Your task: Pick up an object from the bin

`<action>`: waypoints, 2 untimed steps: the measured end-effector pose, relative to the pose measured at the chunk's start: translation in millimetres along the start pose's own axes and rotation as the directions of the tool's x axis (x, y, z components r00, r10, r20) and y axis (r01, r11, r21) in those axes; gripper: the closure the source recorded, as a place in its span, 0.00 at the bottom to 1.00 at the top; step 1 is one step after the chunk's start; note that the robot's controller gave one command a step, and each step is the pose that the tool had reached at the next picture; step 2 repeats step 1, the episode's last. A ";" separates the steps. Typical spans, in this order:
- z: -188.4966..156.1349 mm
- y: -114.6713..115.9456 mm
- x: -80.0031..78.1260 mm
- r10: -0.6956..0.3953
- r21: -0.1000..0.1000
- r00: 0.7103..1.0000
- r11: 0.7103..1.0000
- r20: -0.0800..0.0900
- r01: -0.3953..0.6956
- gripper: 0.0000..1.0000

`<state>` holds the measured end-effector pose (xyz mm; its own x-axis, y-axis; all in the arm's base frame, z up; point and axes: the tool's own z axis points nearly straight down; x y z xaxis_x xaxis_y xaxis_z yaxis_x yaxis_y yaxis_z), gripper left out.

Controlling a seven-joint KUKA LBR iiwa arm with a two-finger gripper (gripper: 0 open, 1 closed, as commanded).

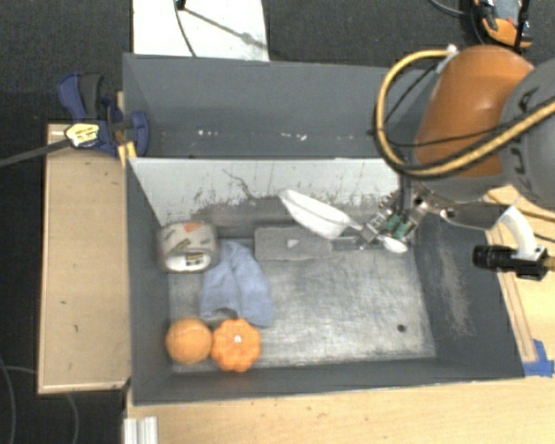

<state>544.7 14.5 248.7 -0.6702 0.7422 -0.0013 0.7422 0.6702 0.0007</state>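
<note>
The grey bin (462, 322) holds few things. The arm (472, 109), with its orange cover, comes in over the bin's right back corner. A blue cloth (236, 288) lies left of centre, a flat grey block (291, 245) near the back wall, and a white scoop-like piece (314, 213) against that wall. The gripper (393, 229) sits low at the scoop's right end. Whether it is open or closed, I cannot tell. This looks like the grasping step; next would be a firm hold, then a straight lift. The scoop's handle tip shows just past the fingers.
</note>
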 end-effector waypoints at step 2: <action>-47.3 14.8 8.5 -0.106 0.002 0.994 0.994 -0.001 0.106 1.00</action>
